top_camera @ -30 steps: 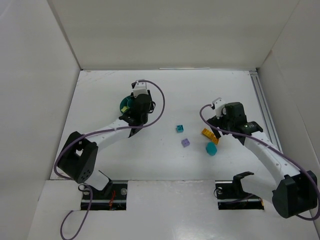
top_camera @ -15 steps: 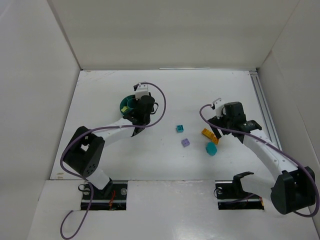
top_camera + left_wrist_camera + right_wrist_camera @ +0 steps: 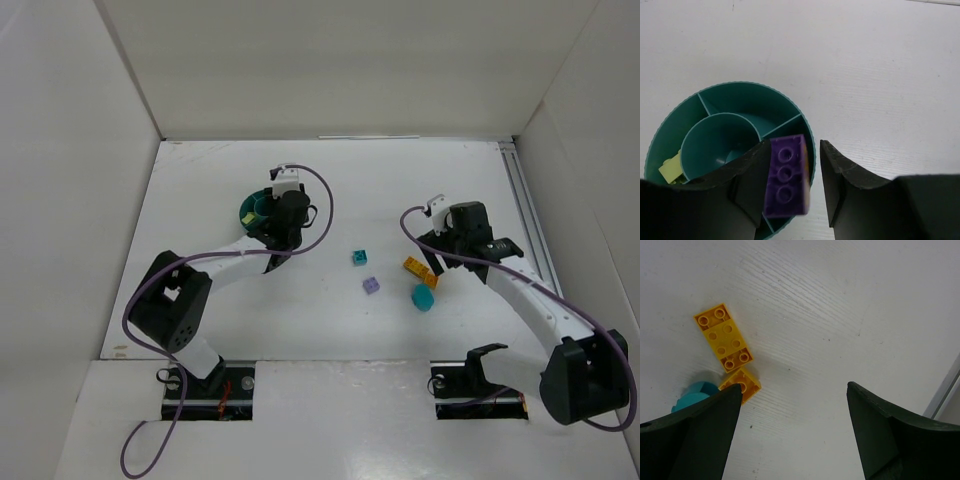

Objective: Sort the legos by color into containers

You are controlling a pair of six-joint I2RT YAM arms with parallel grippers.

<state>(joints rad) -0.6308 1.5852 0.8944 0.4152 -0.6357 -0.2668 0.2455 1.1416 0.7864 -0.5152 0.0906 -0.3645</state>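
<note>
The round teal dish point(image 3: 250, 210) sits at the back left; in the left wrist view its rim point(image 3: 730, 86) and compartments show, with a pale yellow piece point(image 3: 670, 169) in a left compartment. My left gripper point(image 3: 272, 222) hovers over the dish's right edge. Its jaws point(image 3: 794, 149) are parted: a purple lego point(image 3: 786, 176) lies against the left finger, with a gap to the right finger. My right gripper point(image 3: 447, 250) is open wide and empty point(image 3: 794, 386), just right of an orange lego point(image 3: 723, 337) and a smaller orange one point(image 3: 742, 384).
A small teal lego point(image 3: 359, 257), a lilac lego point(image 3: 371, 286) and a round teal piece point(image 3: 423, 298) lie mid-table between the arms. The orange legos point(image 3: 420, 270) lie beside them. White walls enclose the table; a rail point(image 3: 525, 215) runs along the right side.
My left gripper has shifted slightly right and down over the dish's edge. The right arm has barely moved. The loose legos have not moved.
</note>
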